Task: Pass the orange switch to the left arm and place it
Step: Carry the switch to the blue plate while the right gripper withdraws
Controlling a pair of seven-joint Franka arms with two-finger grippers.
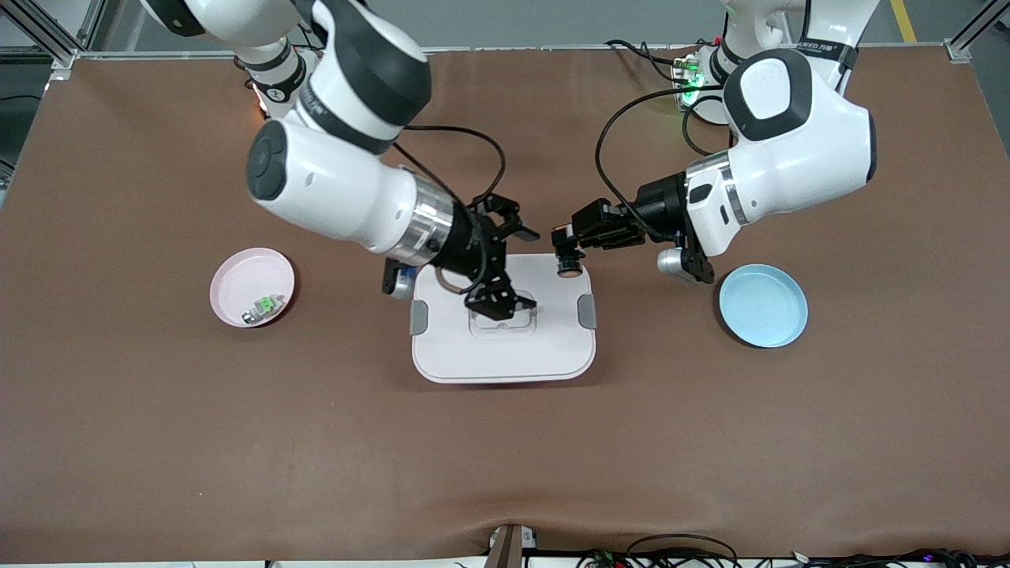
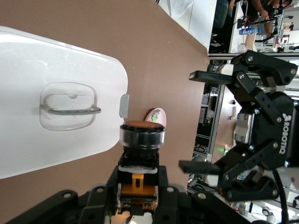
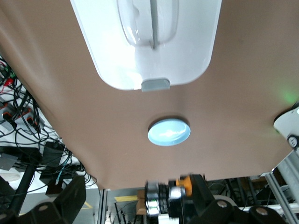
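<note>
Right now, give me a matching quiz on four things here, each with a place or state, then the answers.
Things:
1. orange switch
2. green-and-silver switch
3. right hand
4. blue plate

Place or state:
A. in the pink plate
B. open, over the box
C. nothing on it
D. gripped in the left hand

Pairs: 1-D, 2-A, 3-B, 4-C

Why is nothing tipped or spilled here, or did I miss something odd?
Nothing stands out. The box sits flat and closed, both plates lie level. The left end effector holds the orange switch over the box; the right end effector hangs open beside it.
</note>
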